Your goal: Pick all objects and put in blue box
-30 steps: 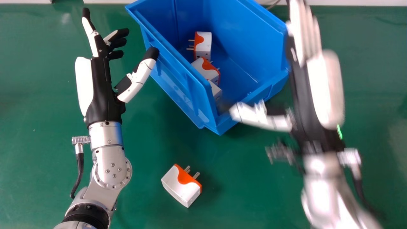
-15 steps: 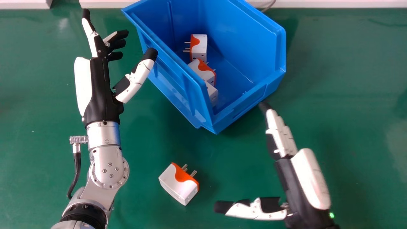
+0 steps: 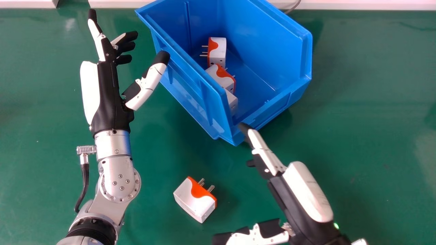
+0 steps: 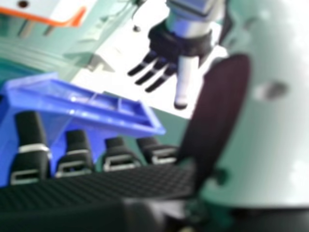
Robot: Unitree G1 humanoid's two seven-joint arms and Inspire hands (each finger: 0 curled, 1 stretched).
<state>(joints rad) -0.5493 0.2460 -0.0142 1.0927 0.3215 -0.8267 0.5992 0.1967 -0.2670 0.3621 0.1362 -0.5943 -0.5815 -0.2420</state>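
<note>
The right hand [image 3: 289, 200] is hanging over the desk [image 3: 368, 136] with its fingers straight and its thumb spread wide, and it is holding nothing. The loose plug [image 3: 196, 199] is lying on the desk to the hand's left, beyond the thumb, its prongs pointing toward the far right. Past the fingertips, the box [image 3: 190, 92] is standing with its near corner just by them; whether they are touching it, I cannot tell. To the left of all this, the left hand [image 3: 110, 92] is resting idle beside the box, fingers loosely open.

The step now seems to be getting that plug. To do it well, the right hand should be easing its fingers clear of the box corner, then coming left and low with the gap wide, setting the thumb on the near side and the fingers on the far side. It should be closing on the plain white casing, keeping off the prongs, since a catch there could be twisting the plug loose.

Counting up: one plug is waiting outside, three are sitting in the box, and one box is taking them.
</note>
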